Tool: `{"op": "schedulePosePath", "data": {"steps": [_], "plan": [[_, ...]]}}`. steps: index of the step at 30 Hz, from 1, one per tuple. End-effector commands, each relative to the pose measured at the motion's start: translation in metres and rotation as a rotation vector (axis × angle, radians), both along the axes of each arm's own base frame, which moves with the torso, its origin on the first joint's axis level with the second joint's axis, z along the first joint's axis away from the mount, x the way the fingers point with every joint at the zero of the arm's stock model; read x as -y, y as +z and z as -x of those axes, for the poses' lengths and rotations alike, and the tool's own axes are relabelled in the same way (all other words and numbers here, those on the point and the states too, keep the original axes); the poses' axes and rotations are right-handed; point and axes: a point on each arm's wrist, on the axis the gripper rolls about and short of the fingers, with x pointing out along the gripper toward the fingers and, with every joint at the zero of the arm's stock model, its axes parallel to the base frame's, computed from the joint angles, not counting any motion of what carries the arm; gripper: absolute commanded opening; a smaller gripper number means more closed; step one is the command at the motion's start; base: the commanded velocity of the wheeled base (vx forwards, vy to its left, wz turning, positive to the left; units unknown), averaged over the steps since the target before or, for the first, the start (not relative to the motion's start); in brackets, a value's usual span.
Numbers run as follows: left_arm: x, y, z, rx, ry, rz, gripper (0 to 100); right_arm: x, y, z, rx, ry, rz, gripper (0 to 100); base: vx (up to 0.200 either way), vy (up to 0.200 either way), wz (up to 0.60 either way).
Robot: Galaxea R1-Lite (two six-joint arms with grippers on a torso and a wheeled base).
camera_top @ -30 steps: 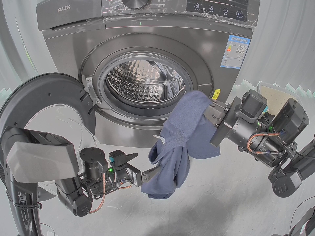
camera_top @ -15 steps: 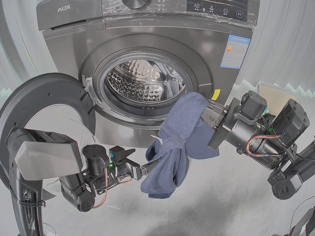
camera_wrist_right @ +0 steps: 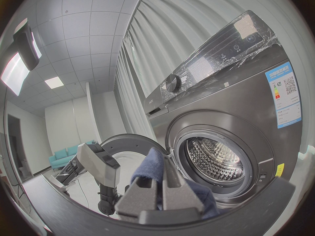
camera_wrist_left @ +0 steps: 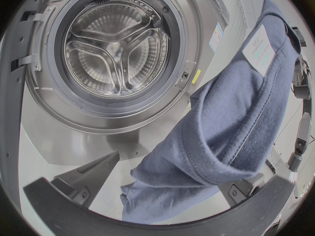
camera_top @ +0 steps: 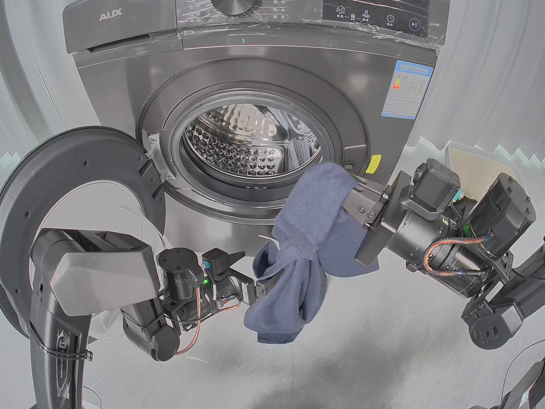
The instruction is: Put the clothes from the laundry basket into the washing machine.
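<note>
A pale floor (camera_top: 369, 336) and grey curtains (camera_top: 494, 58) surround the washing machine (camera_top: 255, 58). Its door (camera_top: 74, 166) is swung fully open to the robot's left, and the drum (camera_top: 244, 137) appears bare inside.

The blue garment (camera_top: 309, 228) hangs in the air in front of the lower right rim of the opening, not yet inside it. The right end effector (camera_top: 349, 199) has its fingers pressed together on the upper fold. The left end effector (camera_top: 267, 288) sits at the lower hanging part. Its fingers (camera_wrist_left: 98, 167) are spread, with cloth lying between them but not pinched.

Step in hand: feed the garment through the opening.

- Carry the pinched fold over the rim and well into the drum before letting go. Released at the rim, the cloth would likely slide out.
- Most of the cloth hangs below the rim. Lift this tail from beneath with the left end effector so that it follows the fold in.
- Keep both arms away from the door seal.
</note>
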Motion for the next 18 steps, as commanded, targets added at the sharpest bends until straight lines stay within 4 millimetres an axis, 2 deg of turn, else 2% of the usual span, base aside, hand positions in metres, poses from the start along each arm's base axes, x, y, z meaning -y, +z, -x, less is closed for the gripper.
{"op": "schedulePosePath", "data": {"steps": [1, 6, 11, 12, 18], "plan": [[0.003, -0.009, -0.004, -0.006, -0.001, -0.005, 100, -0.001, 0.000, 0.001, 0.000, 0.005, 0.000, 0, 0.000, 0.000, 0.00], [0.009, -0.017, -0.008, -0.008, -0.009, -0.006, 100, -0.001, -0.001, 0.000, -0.004, -0.002, -0.001, 0, 0.000, 0.000, 0.00], [0.012, -0.013, -0.014, 0.018, -0.008, 0.008, 100, -0.001, -0.001, 0.001, -0.004, -0.002, -0.001, 0, 0.000, 0.000, 0.00], [0.012, -0.013, -0.015, 0.022, -0.008, 0.010, 0, -0.001, -0.001, 0.001, -0.004, -0.002, -0.001, 0, 0.000, 0.000, 0.00], [0.010, -0.008, -0.016, 0.033, 0.000, 0.018, 0, 0.000, -0.002, 0.002, -0.009, -0.003, 0.001, 0, 0.000, 0.000, 0.00]]}}
